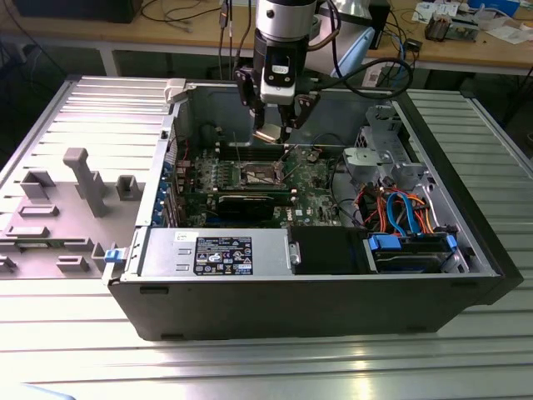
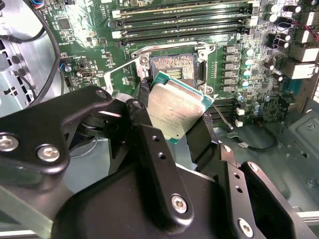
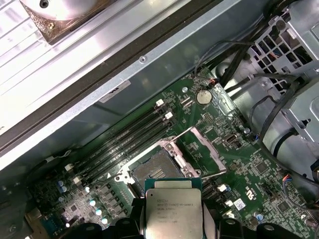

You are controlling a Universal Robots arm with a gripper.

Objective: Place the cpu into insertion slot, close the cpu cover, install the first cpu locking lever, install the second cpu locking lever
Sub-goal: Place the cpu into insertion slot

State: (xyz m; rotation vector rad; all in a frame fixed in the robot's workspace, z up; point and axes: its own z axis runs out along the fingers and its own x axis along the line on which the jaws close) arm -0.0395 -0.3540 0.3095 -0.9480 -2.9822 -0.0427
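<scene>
While the gripper (image 1: 277,127) pinches the cpu's (image 3: 172,209) opposite edges, insertion slot (image 3: 152,172) open beneath, one chip edge cropped.

Vertical arm (image 1: 285,21), wrist pointing down; tool (image 1: 271,131) clamped on opposite edges of cpu (image 2: 177,107), slightly tilted.

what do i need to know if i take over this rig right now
Gripper: jaws shut on the cpu, held in the air inside the open computer case.
Insertion slot: empty, contacts exposed, close below the cpu.
Cpu cover: swung open beside the slot.
Done: the cpu is in the grasp and over the slot.
Left: cpu not yet seated, cover not closed, neither locking lever set.
</scene>
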